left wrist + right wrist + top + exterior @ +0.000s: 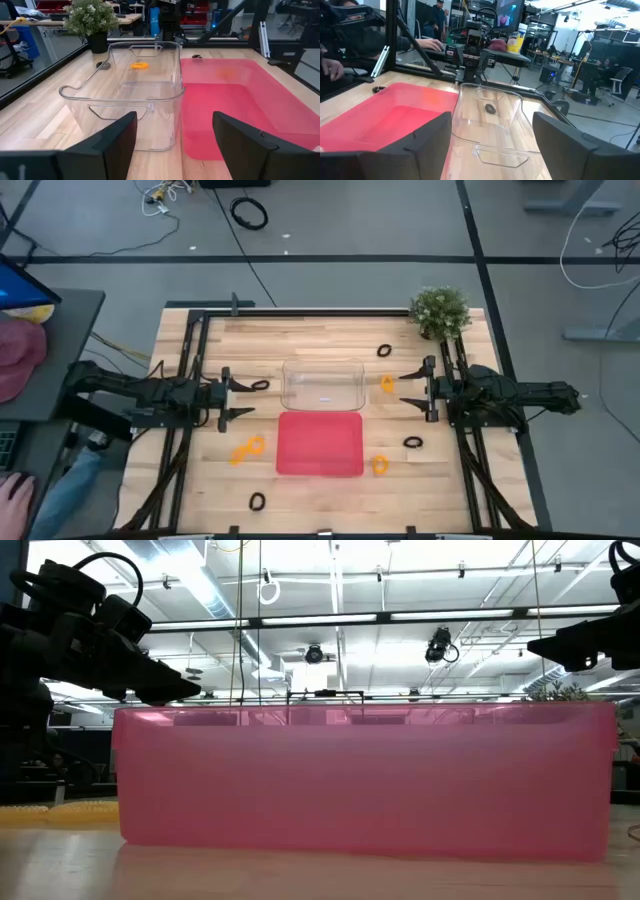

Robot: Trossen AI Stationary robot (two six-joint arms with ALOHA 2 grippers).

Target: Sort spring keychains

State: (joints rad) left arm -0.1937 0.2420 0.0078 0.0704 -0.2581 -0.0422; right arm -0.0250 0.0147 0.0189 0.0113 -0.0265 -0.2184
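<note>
High view, red tray (319, 443), clear bin (322, 383), seemingly no readable labels

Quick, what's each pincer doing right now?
Left pincer: open, holding nothing, beside the clear tray.
Right pincer: open, holding nothing, on the clear tray's other side.

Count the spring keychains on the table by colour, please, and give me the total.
Orange spring keychains: 4, at and.
Black spring keychains: 4, at and.
Total: 8, all lying on the wood outside the clear bin and the red tray.
</note>
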